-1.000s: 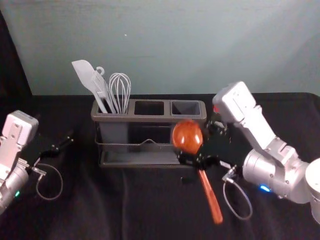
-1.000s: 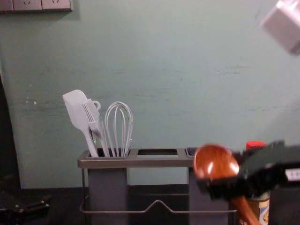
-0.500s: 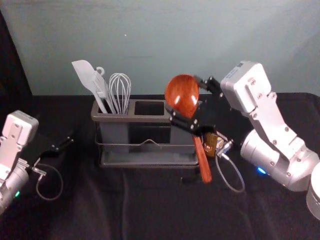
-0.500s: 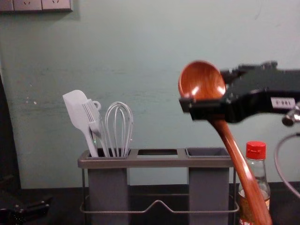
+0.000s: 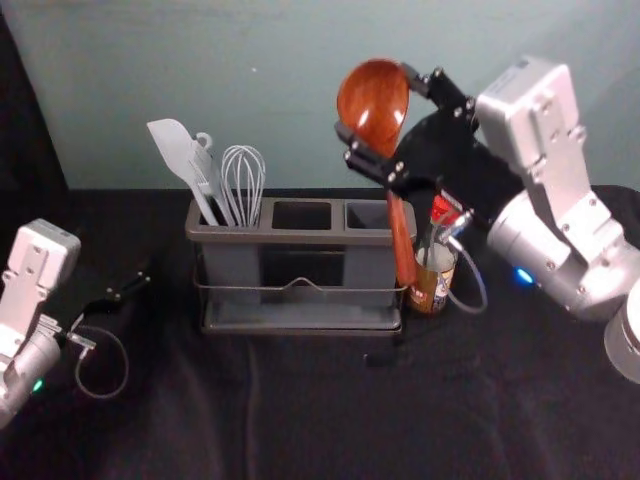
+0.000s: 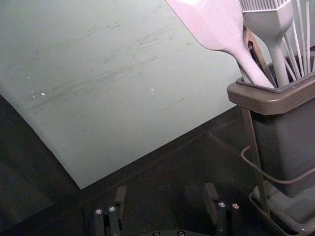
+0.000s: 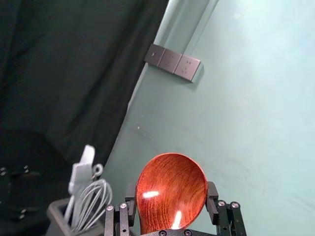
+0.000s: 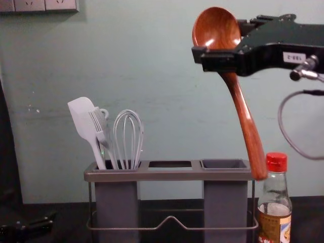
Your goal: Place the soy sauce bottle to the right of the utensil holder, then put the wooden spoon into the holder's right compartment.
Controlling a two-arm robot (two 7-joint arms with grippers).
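Background: a pale green-grey wall (image 8: 167, 61) rises behind and around the right hand; a black-draped worktop (image 5: 300, 410) spreads below it.

Utensil holder (image 5: 300, 237) stands upright below the right hand and toward its left, presumably so that all the openings face up to receive tools. Its right compartment (image 8: 225, 207) is the nearest of them to that hand.

Right hand (image 5: 375, 101): raised above the holder, clamped on the wooden spoon. Left hand (image 6: 166, 191): fingers spread, nothing between them, parked low beyond the holder's left end.

Wooden spoon (image 8: 245, 121): gripped just under the bowl (image 8: 216, 30), which sits at the right hand; the handle hangs below, slanting to the right. Holding it high likely leaves the full handle free for insertion and the hand clear of the rim.

Soy sauce bottle (image 8: 276, 223): upright under the right hand, just beside the holder's right end. First placement judged complete.

Spatula (image 8: 83, 119) and whisk (image 8: 132, 142): in the left compartment, well apart from the right hand.

Handle tip (image 8: 258, 172): near rim height by the holder's right end, depth uncertain. Next: align it over the right opening, then lower. Risk: catching the rim or knocking the red cap (image 8: 276, 162).
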